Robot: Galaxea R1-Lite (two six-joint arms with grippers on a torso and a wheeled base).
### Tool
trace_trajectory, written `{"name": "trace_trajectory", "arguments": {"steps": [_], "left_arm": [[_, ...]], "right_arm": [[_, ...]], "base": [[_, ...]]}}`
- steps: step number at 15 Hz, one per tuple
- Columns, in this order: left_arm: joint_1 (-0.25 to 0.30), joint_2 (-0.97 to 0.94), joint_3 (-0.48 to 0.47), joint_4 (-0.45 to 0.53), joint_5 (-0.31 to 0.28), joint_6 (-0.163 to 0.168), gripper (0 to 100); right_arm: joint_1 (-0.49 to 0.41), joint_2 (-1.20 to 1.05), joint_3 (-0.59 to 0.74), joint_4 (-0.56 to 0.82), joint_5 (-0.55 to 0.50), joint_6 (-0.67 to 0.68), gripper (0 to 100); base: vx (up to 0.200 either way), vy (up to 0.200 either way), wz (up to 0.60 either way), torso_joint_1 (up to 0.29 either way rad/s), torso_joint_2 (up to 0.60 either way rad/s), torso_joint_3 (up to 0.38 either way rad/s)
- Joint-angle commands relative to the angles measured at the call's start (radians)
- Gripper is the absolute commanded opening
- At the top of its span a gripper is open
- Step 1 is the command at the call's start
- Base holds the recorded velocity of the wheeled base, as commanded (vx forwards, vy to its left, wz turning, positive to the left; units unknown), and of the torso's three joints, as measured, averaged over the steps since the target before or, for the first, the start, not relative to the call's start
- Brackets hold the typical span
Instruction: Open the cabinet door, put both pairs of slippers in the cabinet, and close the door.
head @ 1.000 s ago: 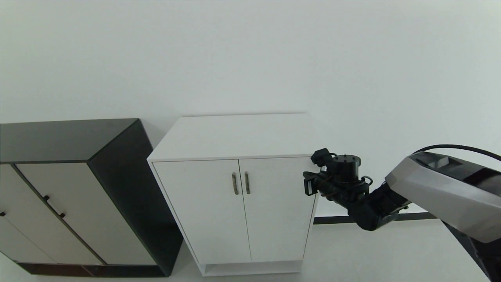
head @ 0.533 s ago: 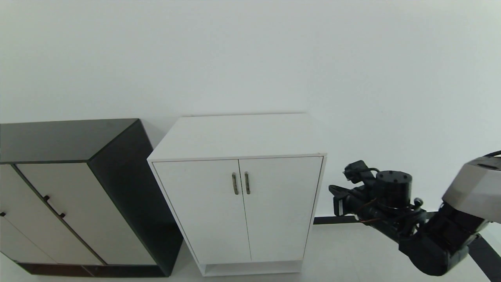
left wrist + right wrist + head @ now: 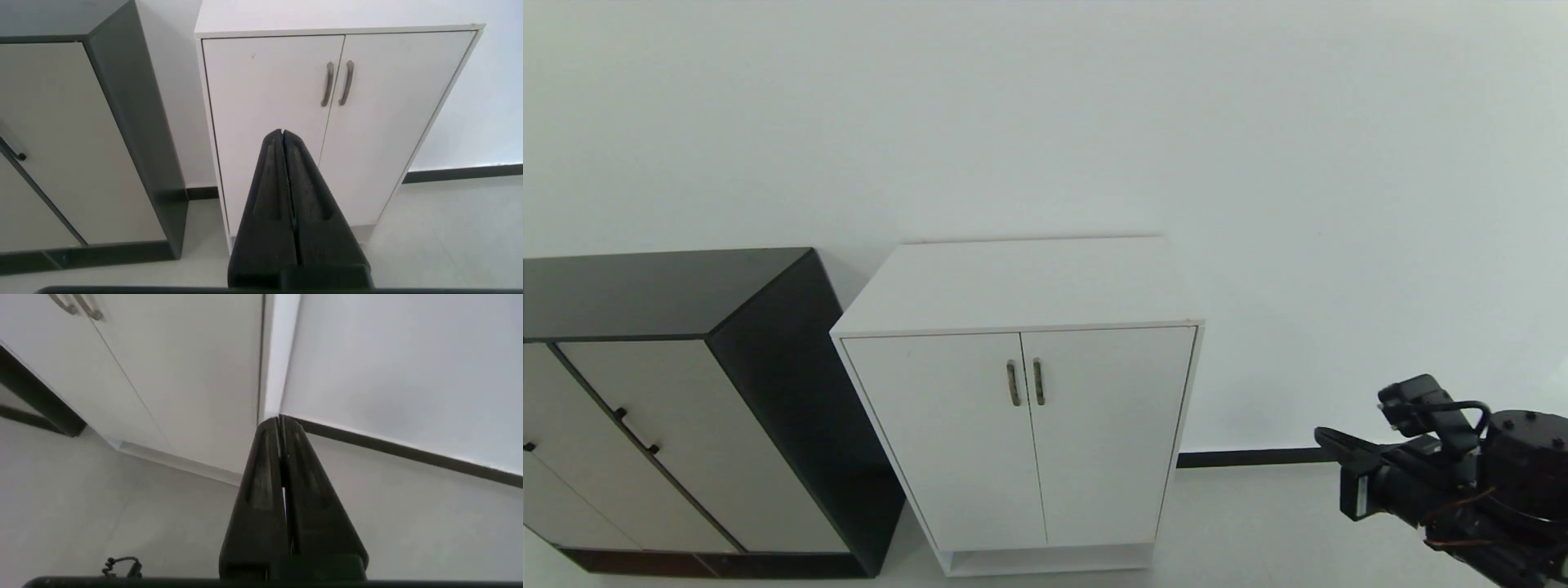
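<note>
The white cabinet (image 3: 1021,286) stands against the wall with both doors shut; its two handles (image 3: 1026,382) meet at the centre seam. My right gripper (image 3: 1327,441) is low at the right, well clear of the cabinet's right side, with its fingers pressed together on nothing. In the right wrist view, the right gripper (image 3: 282,425) points at the cabinet's lower right corner (image 3: 265,392) and the floor. My left gripper (image 3: 282,137) is shut and empty, facing the white cabinet (image 3: 270,98) from some distance, roughly in front of its left door.
A black cabinet with grey doors (image 3: 670,408) stands immediately left of the white one. A dark baseboard strip (image 3: 1241,457) runs along the wall to the right. Bare light floor (image 3: 1258,531) lies in front of and to the right of the white cabinet.
My right arm has pulled away from the cabinet's right front edge, moving right and down toward the lower right corner of the head view. The doors stay shut.
</note>
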Motion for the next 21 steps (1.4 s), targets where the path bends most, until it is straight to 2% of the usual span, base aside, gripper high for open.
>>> {"name": "trace_trajectory", "arguments": {"steps": [1, 5, 10, 12, 15, 18, 21], "left_arm": [[0.0, 0.0, 0.0, 0.0, 0.0, -0.001, 0], [0.0, 0.0, 0.0, 0.0, 0.0, -0.001, 0], [0.0, 0.0, 0.0, 0.0, 0.0, -0.001, 0], [0.0, 0.0, 0.0, 0.0, 0.0, -0.001, 0], [0.0, 0.0, 0.0, 0.0, 0.0, -0.001, 0], [0.0, 0.0, 0.0, 0.001, 0.0, -0.001, 0], [0.0, 0.0, 0.0, 0.0, -0.001, 0.0, 0]], "right_arm": [[-0.023, -0.129, 0.108, 0.0, 0.001, -0.015, 0], [-0.042, -0.308, 0.11, 0.19, 0.001, -0.027, 0], [-0.043, -0.744, 0.11, 0.698, 0.033, -0.025, 0], [-0.046, -0.868, 0.11, 0.827, 0.05, -0.019, 0], [-0.052, -1.129, 0.11, 1.1, 0.055, 0.027, 0], [-0.052, -1.338, 0.11, 1.288, 0.052, 0.027, 0], [-0.052, -1.434, 0.105, 1.37, 0.052, 0.03, 0]], "base": [[0.0, 0.0, 0.0, 0.0, 0.0, 0.0], [0.0, 0.0, 0.0, 0.0, 0.0, 0.0], [0.0, 0.0, 0.0, 0.0, 0.0, 0.0], [0.0, 0.0, 0.0, 0.0, 0.0, 0.0], [0.0, 0.0, 0.0, 0.0, 0.0, 0.0], [0.0, 0.0, 0.0, 0.0, 0.0, 0.0], [0.0, 0.0, 0.0, 0.0, 0.0, 0.0]]}}
